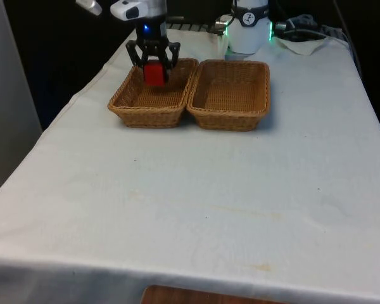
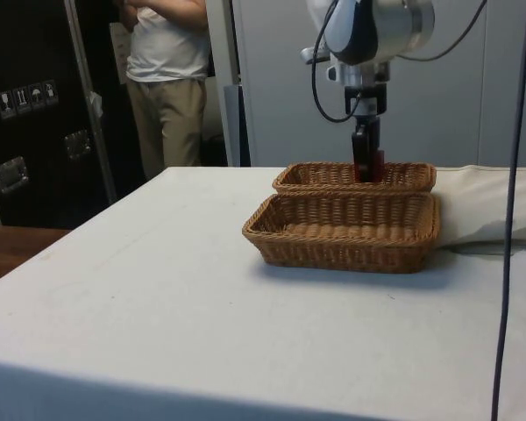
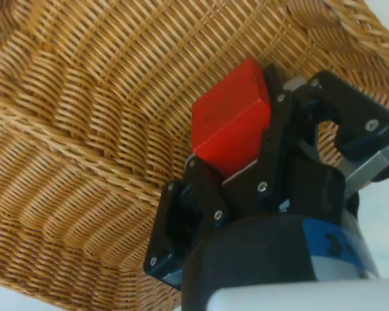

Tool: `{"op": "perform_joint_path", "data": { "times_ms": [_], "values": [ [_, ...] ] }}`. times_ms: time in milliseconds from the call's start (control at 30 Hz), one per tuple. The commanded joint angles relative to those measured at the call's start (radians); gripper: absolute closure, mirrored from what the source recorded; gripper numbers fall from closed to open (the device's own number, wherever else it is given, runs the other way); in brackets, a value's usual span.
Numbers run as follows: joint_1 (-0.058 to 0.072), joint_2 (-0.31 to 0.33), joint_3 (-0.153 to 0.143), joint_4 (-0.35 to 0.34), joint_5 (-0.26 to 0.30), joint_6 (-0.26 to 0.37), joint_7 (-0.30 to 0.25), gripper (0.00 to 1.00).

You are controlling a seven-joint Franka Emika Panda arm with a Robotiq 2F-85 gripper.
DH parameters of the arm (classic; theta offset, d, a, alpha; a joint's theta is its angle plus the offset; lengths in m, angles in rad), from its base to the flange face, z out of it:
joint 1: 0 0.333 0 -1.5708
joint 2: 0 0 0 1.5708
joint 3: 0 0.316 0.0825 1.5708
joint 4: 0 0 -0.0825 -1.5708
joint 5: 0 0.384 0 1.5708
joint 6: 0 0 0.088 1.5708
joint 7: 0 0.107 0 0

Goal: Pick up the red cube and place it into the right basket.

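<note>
Between the gripper's two black fingers sits the red cube point(image 1: 154, 73), clamped on opposite faces and held above the woven floor of the wicker basket on the front view's left point(image 1: 153, 107). The gripper point(image 1: 153, 63) points straight down, with the cube's lower part below the level of the basket's rim in the front view. From the wrist camera, the cube point(image 3: 232, 124) stands out from between the fingers point(image 3: 272, 139) over the basket's brown weave point(image 3: 84, 129), near one of its sloping walls; whether the cube touches the basket floor cannot be told. In the side view the gripper point(image 2: 366, 158) hangs over the farther basket point(image 2: 324, 178), with a sliver of red point(image 2: 379, 164) showing at the fingers just above the rim. The second wicker basket point(image 1: 231, 98), on the front view's right, stands touching the first along their long sides, and it is the nearer one in the side view point(image 2: 346, 232). Both baskets rest on the white tablecloth point(image 1: 190, 202) toward the far end of the table. A person in a white shirt and khaki trousers point(image 2: 167, 79) stands beyond the table in the side view, next to dark cabinets point(image 2: 35, 114).
</note>
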Motion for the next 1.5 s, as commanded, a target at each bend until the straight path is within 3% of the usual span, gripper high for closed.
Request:
{"op": "perform_joint_path", "data": {
  "times_ms": [0,133,900,933,967,1167,1200,1233,1300,1467],
  "values": [
    [-0.006,-0.007,0.008,-0.003,0.023,0.001,-0.017,0.97],
    [0.0,0.008,0.001,0.001,0.022,0.0,-0.014,0.97],
    [-0.003,0.004,0.0,0.002,0.025,-0.005,-0.019,0.97],
    [0.0,0.008,-0.002,0.002,0.022,-0.002,-0.014,0.89],
    [-0.003,0.002,-0.001,0.002,0.026,-0.007,-0.02,0.89],
    [-0.004,0.001,-0.001,0.003,0.028,-0.01,-0.022,0.34],
    [0.0,0.008,-0.004,0.004,0.022,-0.004,-0.014,0.1],
    [-0.004,0.0,-0.001,0.003,0.028,-0.01,-0.023,0.1],
    [-0.004,0.0,-0.002,0.003,0.028,-0.011,-0.023,0.0],
    [-0.004,0.0,-0.002,0.004,0.028,-0.011,-0.023,0.0]
  ]
}}
